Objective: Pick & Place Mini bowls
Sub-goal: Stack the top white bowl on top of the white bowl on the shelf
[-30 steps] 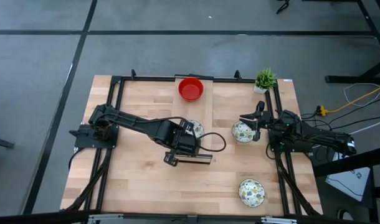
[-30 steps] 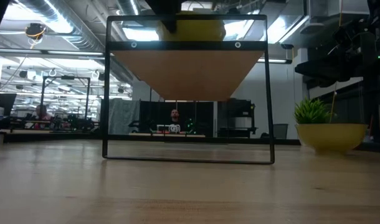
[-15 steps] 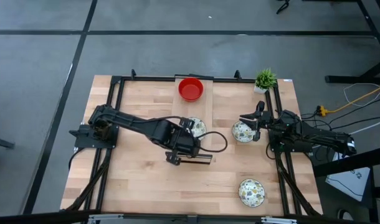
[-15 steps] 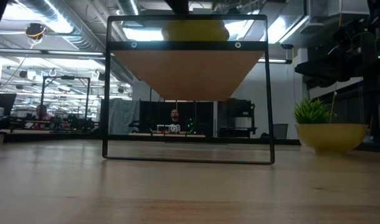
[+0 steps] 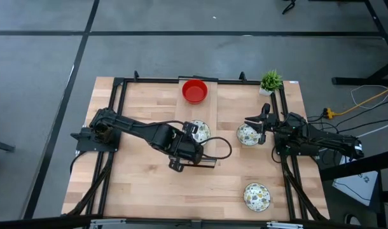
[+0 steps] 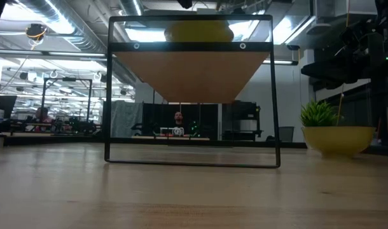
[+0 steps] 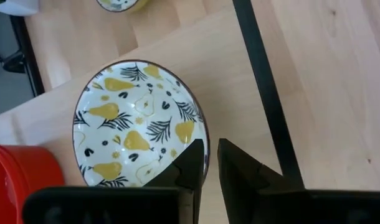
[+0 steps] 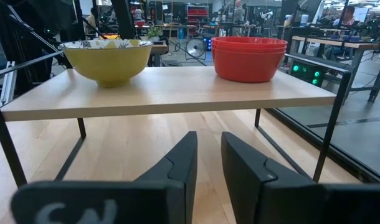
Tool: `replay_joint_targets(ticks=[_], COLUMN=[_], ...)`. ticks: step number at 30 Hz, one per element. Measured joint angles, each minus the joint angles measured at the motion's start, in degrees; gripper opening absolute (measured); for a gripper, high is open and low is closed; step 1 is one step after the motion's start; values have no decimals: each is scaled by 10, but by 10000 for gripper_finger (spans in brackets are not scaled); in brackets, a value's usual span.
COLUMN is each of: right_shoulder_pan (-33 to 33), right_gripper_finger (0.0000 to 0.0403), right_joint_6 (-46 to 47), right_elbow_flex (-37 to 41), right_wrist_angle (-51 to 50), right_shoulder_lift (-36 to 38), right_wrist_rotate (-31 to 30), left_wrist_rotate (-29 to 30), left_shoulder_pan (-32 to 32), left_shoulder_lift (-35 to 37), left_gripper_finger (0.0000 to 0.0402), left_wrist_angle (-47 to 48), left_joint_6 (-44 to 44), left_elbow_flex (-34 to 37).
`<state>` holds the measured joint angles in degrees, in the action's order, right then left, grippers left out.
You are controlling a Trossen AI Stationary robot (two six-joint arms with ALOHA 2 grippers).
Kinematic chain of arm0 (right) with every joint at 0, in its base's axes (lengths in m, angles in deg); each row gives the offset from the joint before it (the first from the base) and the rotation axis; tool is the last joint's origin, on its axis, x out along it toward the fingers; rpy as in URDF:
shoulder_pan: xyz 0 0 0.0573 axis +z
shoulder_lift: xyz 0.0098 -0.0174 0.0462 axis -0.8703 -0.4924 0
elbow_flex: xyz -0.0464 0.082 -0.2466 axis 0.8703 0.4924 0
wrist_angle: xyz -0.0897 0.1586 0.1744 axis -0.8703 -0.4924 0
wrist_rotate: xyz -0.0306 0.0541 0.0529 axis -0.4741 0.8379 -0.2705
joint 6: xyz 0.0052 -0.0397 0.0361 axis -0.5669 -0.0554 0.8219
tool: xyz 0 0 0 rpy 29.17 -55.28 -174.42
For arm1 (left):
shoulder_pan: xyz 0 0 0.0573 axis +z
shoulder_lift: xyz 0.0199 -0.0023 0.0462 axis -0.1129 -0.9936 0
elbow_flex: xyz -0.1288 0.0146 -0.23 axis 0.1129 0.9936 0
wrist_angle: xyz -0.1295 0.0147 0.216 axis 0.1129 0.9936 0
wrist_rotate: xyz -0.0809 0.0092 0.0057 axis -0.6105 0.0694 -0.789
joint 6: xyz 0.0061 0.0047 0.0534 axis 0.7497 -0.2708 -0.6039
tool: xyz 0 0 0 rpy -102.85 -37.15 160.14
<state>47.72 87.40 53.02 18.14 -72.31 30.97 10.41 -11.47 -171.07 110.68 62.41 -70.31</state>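
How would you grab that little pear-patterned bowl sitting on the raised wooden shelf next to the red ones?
By its thin rim. The patterned bowl sits upright and open on the shelf, round and shallow, so the body is probably too wide to span. One finger inside the wall and one outside, coming from above at the edge facing the arm, looks best. The left gripper is already lined up that way.

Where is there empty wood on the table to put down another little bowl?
The near left of the table is bare, between the left arm and the patterned bowl at the near right. It is crowded in the middle: the left pincer is at a patterned bowl on the raised shelf, by the red bowls.
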Motion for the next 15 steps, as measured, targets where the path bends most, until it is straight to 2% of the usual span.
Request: replay_joint_targets(ticks=[15], right_shoulder_pan=[0], right_gripper_finger=[75], right_joint_6=[0], right_elbow_flex=[0], right_wrist_angle=[0], right_shoulder_lift=[0], right_wrist_rotate=[0], left_wrist_rotate=[17], left_shoulder_pan=[-12], left_shoulder_lift=[0], left_gripper_finger=[43], left_wrist_angle=[68], left_joint_6=[12], left_elbow_flex=[0])
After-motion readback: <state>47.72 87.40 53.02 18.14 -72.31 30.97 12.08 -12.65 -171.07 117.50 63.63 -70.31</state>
